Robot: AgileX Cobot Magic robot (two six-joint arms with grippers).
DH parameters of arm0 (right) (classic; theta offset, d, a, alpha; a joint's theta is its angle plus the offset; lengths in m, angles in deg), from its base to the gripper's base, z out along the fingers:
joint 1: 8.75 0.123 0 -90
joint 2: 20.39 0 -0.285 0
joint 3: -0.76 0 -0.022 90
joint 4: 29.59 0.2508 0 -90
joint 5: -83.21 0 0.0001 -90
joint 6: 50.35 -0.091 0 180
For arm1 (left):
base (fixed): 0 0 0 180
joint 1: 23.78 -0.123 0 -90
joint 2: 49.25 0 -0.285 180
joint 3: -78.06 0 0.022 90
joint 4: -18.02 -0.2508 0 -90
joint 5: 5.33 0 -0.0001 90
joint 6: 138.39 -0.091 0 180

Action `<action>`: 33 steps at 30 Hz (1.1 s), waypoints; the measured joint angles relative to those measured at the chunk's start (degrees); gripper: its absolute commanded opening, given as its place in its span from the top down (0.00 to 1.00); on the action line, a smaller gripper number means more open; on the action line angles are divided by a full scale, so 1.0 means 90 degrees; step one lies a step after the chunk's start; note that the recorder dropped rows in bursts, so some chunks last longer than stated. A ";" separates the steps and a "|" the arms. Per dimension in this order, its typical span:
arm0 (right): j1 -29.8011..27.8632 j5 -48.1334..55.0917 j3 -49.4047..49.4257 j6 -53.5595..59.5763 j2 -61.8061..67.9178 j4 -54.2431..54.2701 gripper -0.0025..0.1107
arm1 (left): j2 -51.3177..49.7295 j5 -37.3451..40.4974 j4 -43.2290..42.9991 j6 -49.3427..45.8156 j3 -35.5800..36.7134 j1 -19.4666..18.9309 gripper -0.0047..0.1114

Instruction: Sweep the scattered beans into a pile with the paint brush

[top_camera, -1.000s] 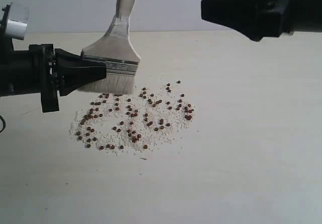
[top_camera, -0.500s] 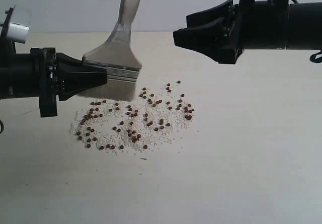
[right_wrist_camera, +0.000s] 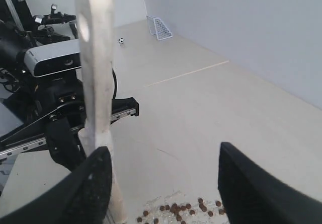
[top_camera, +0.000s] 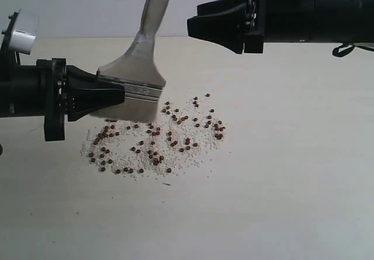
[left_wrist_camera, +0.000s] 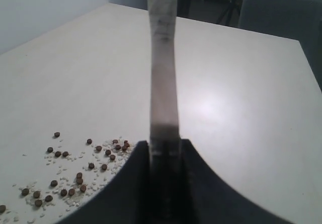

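The paint brush (top_camera: 135,68) stands upright over the far-left edge of the beans (top_camera: 158,140), with its handle leaning up and to the right. My left gripper (top_camera: 120,93) is shut on its metal ferrule, coming in from the left. The left wrist view shows the brush (left_wrist_camera: 163,83) edge-on between the jaws of the left gripper (left_wrist_camera: 164,148), with beans (left_wrist_camera: 75,176) beside it. My right gripper (top_camera: 193,19) hangs open, high up, just right of the handle and apart from it. In the right wrist view the handle (right_wrist_camera: 95,58) stands by one finger of the right gripper (right_wrist_camera: 163,168), with beans (right_wrist_camera: 176,207) below.
Whitish crumbs (top_camera: 193,155) lie mixed among the beans on the pale table (top_camera: 280,184). The left arm and its camera (right_wrist_camera: 50,63) stand behind the handle in the right wrist view. A grey chair (left_wrist_camera: 276,7) stands beyond the table's far corner.
My right gripper has swung left and forward to beside the brush handle. The brush has tipped, its handle leaning further right and its bristles a little lower. The left gripper keeps its hold.
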 measured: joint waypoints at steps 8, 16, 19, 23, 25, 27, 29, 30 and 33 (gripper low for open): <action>0.0188 0.0037 -0.0274 -0.0075 0.0329 0.0012 0.47 | 0.0000 0.0000 -0.0023 -0.0011 0.0000 0.0000 0.96; 0.0588 0.0062 -0.0764 -0.0165 0.0329 0.0012 0.47 | 0.0000 0.0000 -0.0027 -0.0026 0.0000 0.0000 0.96; 0.0588 0.0067 -0.0820 -0.0259 0.0329 0.0012 0.47 | 0.0000 0.0000 -0.0027 -0.0026 0.0000 0.0000 0.96; 0.0588 0.0076 -0.0839 -0.0366 0.0329 0.0012 0.47 | 0.0000 0.0000 -0.0027 -0.0026 0.0000 0.0000 0.96; 0.0588 0.0076 -0.0839 -0.0383 0.0329 0.0012 0.47 | 0.0000 0.0000 -0.0027 -0.0026 0.0000 0.0000 0.96; 0.0601 0.0076 -0.0839 -0.0383 0.0329 0.0012 0.47 | 0.0000 0.0000 -0.0027 -0.0028 0.0000 0.0000 0.96; 0.0661 0.0076 -0.0839 -0.0383 0.0329 0.0012 0.47 | 0.0000 0.0000 -0.0027 -0.0054 0.0000 0.0000 0.96; 0.0714 0.0076 -0.0839 -0.0383 0.0329 0.0012 0.47 | 0.0000 0.0000 -0.0027 -0.0081 0.0000 0.0000 0.96; 0.0891 0.0076 -0.0938 -0.0383 0.0329 0.0012 0.47 | 0.0000 0.0000 -0.0014 -0.0120 0.0000 0.0000 0.96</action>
